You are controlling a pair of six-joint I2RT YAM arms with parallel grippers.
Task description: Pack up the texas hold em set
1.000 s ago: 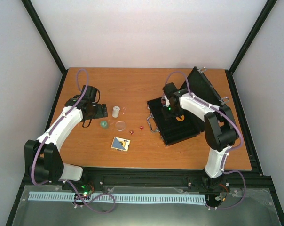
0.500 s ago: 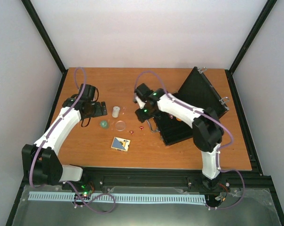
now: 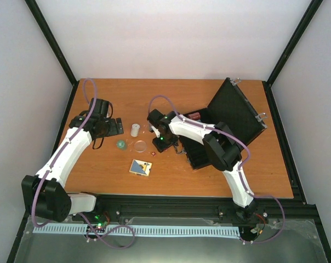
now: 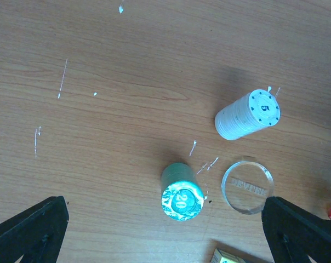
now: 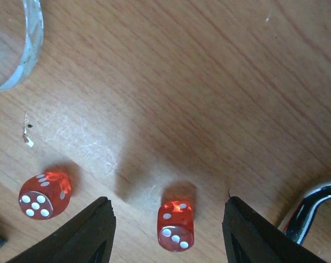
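Note:
The black case (image 3: 212,147) lies open on the right, its lid (image 3: 237,109) tilted up. On the wood stand a white chip stack (image 4: 247,115) and a teal chip stack (image 4: 181,193), with a clear disc (image 4: 247,185) beside them. My left gripper (image 4: 164,233) hovers open above the teal stack, holding nothing. My right gripper (image 5: 166,212) is low over the table and open. One red die (image 5: 175,224) sits between its fingers, touching neither. A second die (image 5: 44,195) lies just outside the left finger. The card deck (image 3: 140,167) lies nearer the front.
The case's metal handle (image 5: 314,207) is close to the right of my right gripper. Something red (image 3: 195,115) shows at the case's far edge. The left arm (image 3: 72,148) reaches over the table's left side.
My right arm has swung left from above the open case, down to the dice on the table. The left gripper has barely moved and stays open.

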